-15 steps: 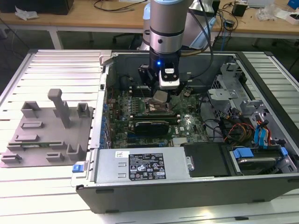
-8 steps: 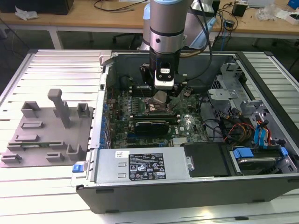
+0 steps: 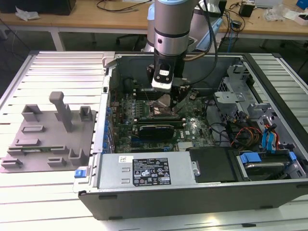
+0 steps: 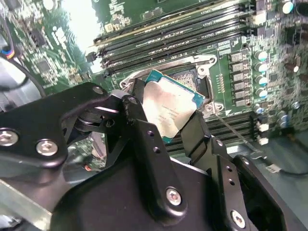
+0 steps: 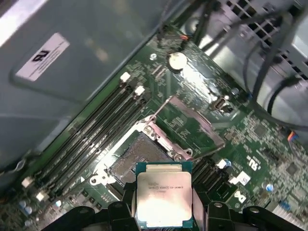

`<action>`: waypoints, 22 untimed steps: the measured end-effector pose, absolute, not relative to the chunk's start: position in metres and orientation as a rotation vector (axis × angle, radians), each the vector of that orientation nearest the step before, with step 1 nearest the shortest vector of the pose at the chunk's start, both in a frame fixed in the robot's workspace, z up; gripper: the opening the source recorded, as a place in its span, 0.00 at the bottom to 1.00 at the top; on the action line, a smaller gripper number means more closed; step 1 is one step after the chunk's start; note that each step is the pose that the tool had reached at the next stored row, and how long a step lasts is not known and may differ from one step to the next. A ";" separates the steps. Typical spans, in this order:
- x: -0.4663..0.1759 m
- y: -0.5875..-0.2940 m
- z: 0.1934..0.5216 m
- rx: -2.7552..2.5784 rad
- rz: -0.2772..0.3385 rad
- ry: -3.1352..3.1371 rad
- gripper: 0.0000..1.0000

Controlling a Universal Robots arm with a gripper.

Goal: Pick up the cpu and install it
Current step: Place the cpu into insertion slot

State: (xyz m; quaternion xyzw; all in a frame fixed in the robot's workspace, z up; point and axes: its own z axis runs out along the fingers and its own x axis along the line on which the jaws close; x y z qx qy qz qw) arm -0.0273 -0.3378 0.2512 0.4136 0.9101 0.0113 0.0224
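The cpu (image 5: 163, 197), a small square chip with a silver top and green edge, is held between the black fingers (image 4: 139, 120) of my gripper (image 4: 166, 115), which is shut on it. It hangs tilted just above the open dark socket (image 5: 132, 159) on the green motherboard; the socket's metal frame (image 5: 185, 127) is swung open. The cpu (image 4: 168, 108) covers part of the socket (image 4: 192, 79) in the second wrist view. In the exterior view my gripper (image 3: 166, 101) reaches down into the open computer case (image 3: 159, 178), over the socket (image 3: 161, 113).
Memory slots (image 4: 168, 31) run along both sides of the socket. A black card (image 3: 156, 130) lies on the board in front of it. Cables and drive bays (image 3: 255, 130) fill the case at the exterior view's right. A grey fixture plate (image 3: 48, 134) lies outside at that view's left.
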 end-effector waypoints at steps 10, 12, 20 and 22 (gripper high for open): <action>-0.027 -0.338 0.249 1.631 0.026 2.629 0.55; -0.027 -0.338 0.249 1.687 0.024 2.594 0.55; -0.027 -0.338 0.247 1.929 0.017 2.417 0.55; -0.027 -0.338 0.246 2.022 0.014 2.339 0.55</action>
